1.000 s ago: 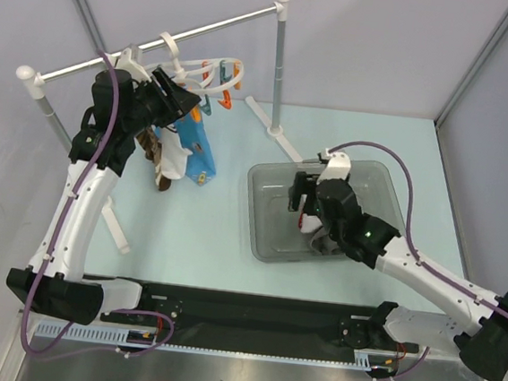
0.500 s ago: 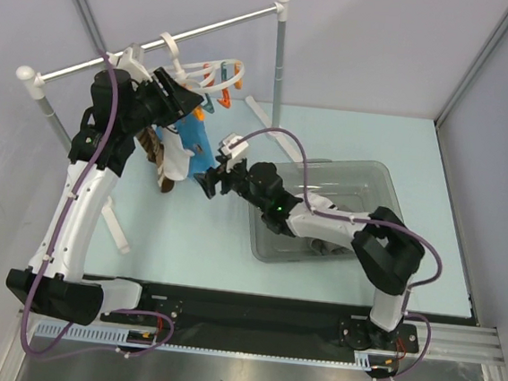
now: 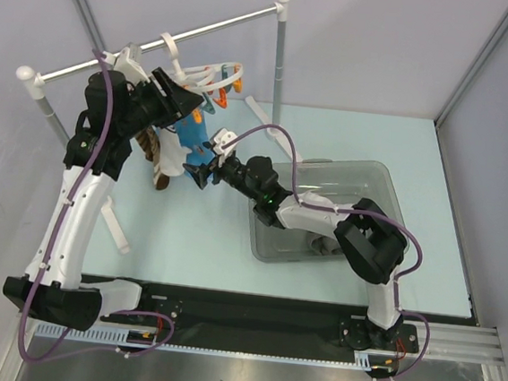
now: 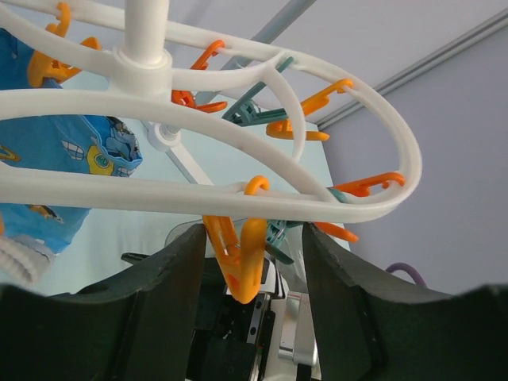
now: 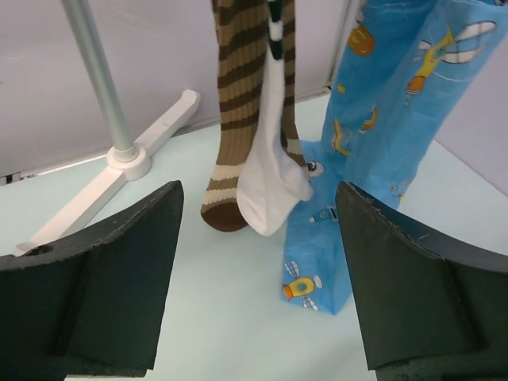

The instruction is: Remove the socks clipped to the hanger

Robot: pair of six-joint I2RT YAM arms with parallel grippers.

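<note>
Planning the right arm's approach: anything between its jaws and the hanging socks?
Nothing visible. The right gripper has its jaws open, and the brown striped sock and white sock hang straight ahead. The blue cloth hangs just right of them, against the white sock; the rail post stands off to the left.

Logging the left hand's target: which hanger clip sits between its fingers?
The orange clip under the hanger's nearest rim, right between the left hand's open fingers. The other orange and teal clips hang farther along the ring, outside the fingers.

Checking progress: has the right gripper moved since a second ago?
Yes: the right gripper went from over the grey bin leftward toward the hanging socks.
</note>
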